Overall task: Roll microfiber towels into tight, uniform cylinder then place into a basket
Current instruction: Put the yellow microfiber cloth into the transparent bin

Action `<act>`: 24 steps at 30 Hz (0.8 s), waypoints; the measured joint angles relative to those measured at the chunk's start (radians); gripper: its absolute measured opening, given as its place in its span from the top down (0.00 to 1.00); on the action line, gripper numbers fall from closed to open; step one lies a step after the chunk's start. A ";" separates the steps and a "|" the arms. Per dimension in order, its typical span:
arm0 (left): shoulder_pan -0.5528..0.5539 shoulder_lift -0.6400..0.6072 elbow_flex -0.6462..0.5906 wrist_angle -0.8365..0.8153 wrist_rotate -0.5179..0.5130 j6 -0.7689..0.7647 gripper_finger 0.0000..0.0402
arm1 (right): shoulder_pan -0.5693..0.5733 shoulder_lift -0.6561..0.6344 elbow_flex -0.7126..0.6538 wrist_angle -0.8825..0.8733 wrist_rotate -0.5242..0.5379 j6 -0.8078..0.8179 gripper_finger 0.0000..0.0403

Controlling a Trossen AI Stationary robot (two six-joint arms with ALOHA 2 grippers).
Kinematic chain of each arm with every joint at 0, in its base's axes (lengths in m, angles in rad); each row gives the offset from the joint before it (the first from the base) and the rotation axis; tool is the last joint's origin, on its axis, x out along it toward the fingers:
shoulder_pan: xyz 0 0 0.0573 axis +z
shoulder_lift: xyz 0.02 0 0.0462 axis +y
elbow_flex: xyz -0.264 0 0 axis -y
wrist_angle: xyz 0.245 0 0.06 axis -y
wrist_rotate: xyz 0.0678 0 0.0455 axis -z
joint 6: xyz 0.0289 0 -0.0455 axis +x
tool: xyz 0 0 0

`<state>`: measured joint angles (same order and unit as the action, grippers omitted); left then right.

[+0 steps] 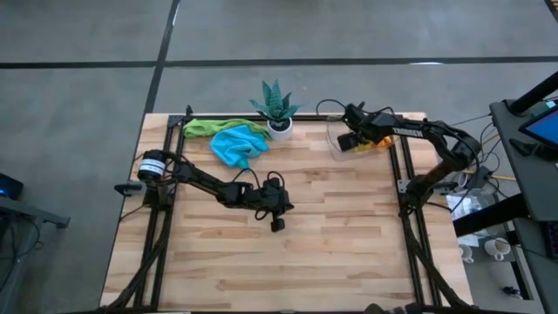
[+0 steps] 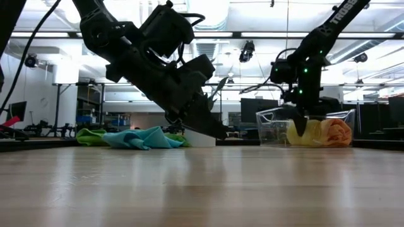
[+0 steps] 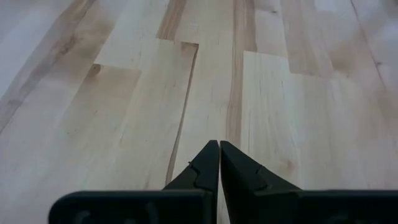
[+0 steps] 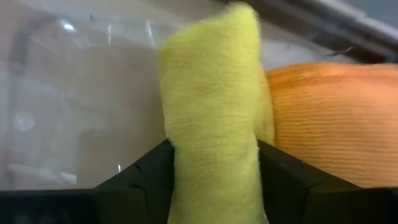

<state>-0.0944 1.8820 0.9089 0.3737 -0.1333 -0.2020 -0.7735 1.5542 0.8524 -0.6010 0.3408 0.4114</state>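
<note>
Because the yellow towel roll (image 4: 211, 106) is soft, fluffy microfibre, it weighs next to nothing and gives under any squeeze, so it will probably spring loose once nothing presses on it. It stands between the fingers (image 4: 146, 171) of the right gripper (image 1: 356, 139) inside the basket (image 2: 273, 126), the clear bin at the far right of the table. The jaws flank the roll across its middle; whether they grip it or have begun to let go cannot be told. Taking hold across the middle of the cylinder, as here, seems the sound choice, since pinching an end would likely unwind the layers.

An orange towel roll (image 4: 336, 118) lies just beside the yellow one in the same bin, touching it, and its ribbed cloth should help the two rolls brace each other. The basket's thin see-through wall looks light and slippery on the wood, so a push from the arm could slide it.

Outward from there, a light blue towel (image 1: 237, 145) and a green towel (image 1: 207, 127) lie crumpled and unrolled at the far left, next to a potted plant (image 1: 277, 106). They are limp and best taken by an edge or corner to spread flat.

The left gripper (image 1: 278, 223) waits over the bare middle of the table (image 1: 349, 253), its jaws pressed together on nothing.
</note>
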 joint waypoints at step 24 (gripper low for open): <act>0.000 0.000 0.000 -0.001 0.000 0.000 1.00 | 0.024 -0.339 -0.104 0.032 -0.114 0.021 0.74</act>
<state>-0.0940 1.8820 0.9089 0.3729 -0.1337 -0.2018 -0.7491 1.2148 0.7480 -0.5694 0.2272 0.4326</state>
